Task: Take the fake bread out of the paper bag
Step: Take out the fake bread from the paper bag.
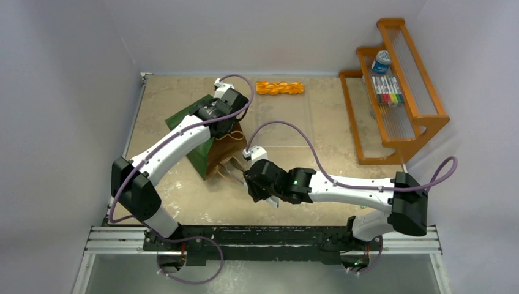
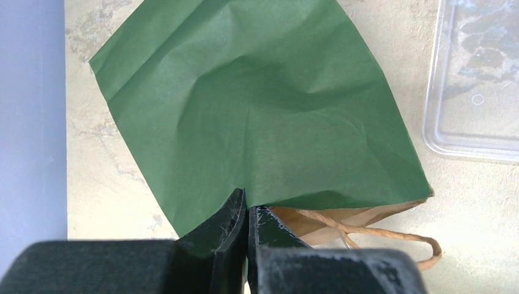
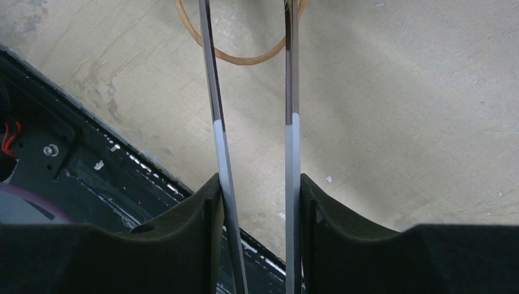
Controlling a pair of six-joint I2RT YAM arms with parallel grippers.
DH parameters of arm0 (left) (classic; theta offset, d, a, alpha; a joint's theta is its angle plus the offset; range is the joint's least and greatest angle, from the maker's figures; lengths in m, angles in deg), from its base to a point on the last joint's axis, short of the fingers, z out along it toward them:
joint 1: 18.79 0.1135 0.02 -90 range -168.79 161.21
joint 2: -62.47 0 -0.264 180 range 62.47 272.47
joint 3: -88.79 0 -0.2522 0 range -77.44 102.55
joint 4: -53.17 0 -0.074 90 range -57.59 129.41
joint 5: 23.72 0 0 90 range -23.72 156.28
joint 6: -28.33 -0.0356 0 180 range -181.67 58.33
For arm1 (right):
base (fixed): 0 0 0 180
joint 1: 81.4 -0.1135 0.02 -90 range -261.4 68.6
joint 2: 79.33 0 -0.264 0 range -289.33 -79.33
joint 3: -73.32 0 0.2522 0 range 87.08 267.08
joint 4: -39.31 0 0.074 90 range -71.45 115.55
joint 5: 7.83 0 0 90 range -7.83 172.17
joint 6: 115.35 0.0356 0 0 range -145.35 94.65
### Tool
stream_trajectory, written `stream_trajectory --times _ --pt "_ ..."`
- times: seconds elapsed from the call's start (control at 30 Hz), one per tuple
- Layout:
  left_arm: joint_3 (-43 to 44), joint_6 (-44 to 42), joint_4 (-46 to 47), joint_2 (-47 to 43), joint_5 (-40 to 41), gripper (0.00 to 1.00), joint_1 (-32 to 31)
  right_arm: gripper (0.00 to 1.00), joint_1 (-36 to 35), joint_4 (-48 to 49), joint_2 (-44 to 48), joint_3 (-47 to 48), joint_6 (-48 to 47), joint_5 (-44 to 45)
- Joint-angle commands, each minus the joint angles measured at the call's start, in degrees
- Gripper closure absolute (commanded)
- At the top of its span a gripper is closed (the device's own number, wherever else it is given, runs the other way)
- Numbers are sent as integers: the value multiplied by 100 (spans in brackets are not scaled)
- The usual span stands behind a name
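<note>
The step in hand is fetching another piece from the paper bag, which lies on its side at the left of the table, green face up, its brown-lined mouth turned toward the near right. The left gripper is closed on the green paper right at the edge of the mouth, pinching the upper lip so the opening stays accessible. One cord handle trails out onto the table just beside it.

The right gripper is clamped around a pair of metal tongs, squeezing the two arms partway together. The tongs point toward the bag's mouth, with their tips near the opening. No bread shows between the tong arms in the part that can be seen.

One braided bread piece already lies out on the far side of the table, apparently at the far end of a clear tray, well apart from the bag. Whether more bread remains inside cannot be told, since the bag's interior is in shadow.

The next move probably calls for sliding the tongs deeper into the mouth, low and along the bag's floor, while the left grip holds the lip up. The thin paper could crumple or drag if the tongs catch it or the handle.
</note>
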Motion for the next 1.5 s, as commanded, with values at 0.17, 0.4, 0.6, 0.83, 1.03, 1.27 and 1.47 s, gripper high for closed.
stream_trajectory --times 0.17,0.4,0.6,0.83,1.03,1.27,1.47 --pt "-52 84 223 -177 178 100 18 56 -138 -291 892 -504 297 184" --pt "1 93 185 -15 157 100 20 56 -139 -509 1302 -667 510 462" --pt "-6 147 187 5 139 100 19 56 -140 -715 1426 -354 437 533" --pt "-35 157 159 -29 99 100 21 56 -140 -747 1406 51 324 450" --pt "17 126 159 -54 13 100 19 56 -140 -464 1101 241 292 421" --pt "65 173 169 -169 -127 100 19 55 -68 -199 528 653 -36 245" --pt "107 192 143 -229 -246 100 19 55 418 208 303 703 56 -249"
